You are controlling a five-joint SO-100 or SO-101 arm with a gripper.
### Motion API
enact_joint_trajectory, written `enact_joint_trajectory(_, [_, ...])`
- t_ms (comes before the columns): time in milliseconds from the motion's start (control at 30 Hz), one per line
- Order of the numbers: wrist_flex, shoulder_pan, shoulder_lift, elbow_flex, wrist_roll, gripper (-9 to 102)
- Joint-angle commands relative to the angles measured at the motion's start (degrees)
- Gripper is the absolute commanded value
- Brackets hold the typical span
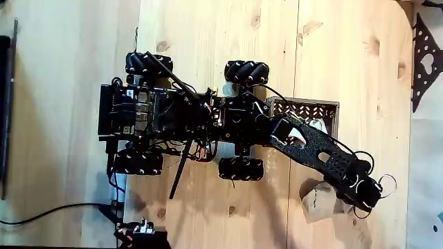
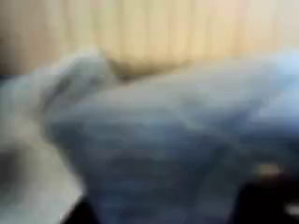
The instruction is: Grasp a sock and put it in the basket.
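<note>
Gripper state cannot be told: in the fixed view the black arm tip is seen from above, low at the right side of the pale wooden table [image 1: 208,28], and its fingers are hidden under the wrist. The small limp cloth sock [image 1: 317,197], beige and crumpled, is seen just to the left of that tip, touching it or partly under it. Which of the two cannot be told. The sock's long side seems to run left to right toward the tip.

Up close, in the wrist view, a soft blurred grey-blue shape [image 2: 177,140] is seen pressed near the lens. It looks like cloth, but it is too blurred to be sure.

Farther off, the small shallow basket with dark brown lattice walls [image 1: 304,108] is found above the arm, next to the wheeled black robot body [image 1: 180,117]. Something white is seen inside it. The sock would have to be lifted up and carried back toward that basket.
</note>
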Motion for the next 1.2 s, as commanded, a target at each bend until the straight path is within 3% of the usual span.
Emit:
enact_joint_trajectory(0, [4.75, -0.53, 4.57, -1.14, 0.26, 0])
enact_joint_trajectory(300, [33.66, -4.13, 29.18, -0.62, 8.61, 0])
enact_joint_trajectory(567, [46.93, -7.47, 51.68, -0.35, 18.02, -1])
enact_joint_trajectory(767, [49.22, -8.88, 65.39, -0.35, 22.5, -1])
enact_joint_trajectory(1167, [46.05, -12.92, 86.31, -0.7, 36.91, -1])
